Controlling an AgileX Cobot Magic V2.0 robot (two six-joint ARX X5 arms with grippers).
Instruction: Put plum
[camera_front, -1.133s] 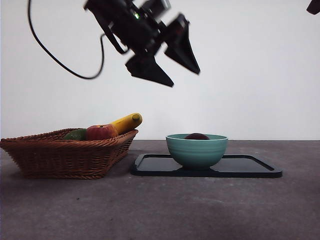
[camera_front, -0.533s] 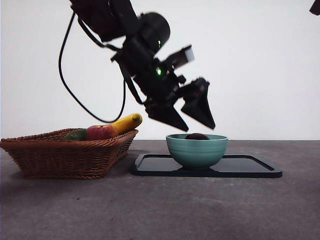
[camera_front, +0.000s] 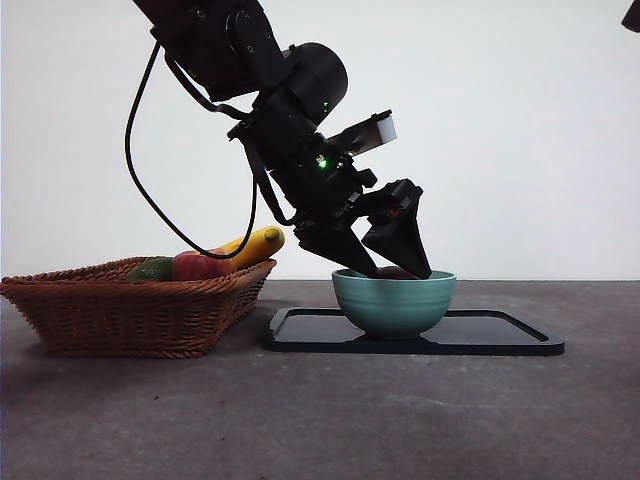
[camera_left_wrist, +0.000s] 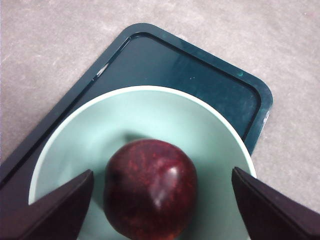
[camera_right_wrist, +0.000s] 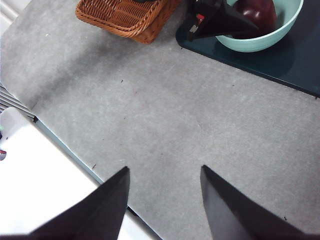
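The plum (camera_left_wrist: 150, 189) sits in the pale green bowl (camera_front: 393, 301), which stands on the dark tray (camera_front: 500, 340) at the table's (camera_front: 320, 420) middle. The left gripper (camera_front: 388, 262) dips its tips to the bowl's rim, jaws spread wide on either side of the plum, gripping nothing. At about nine o'clock from the bowl a wicker basket (camera_front: 130, 310) holds a banana (camera_front: 255, 243) and other fruit. The right gripper (camera_right_wrist: 165, 200) hangs high above bare table, open and empty
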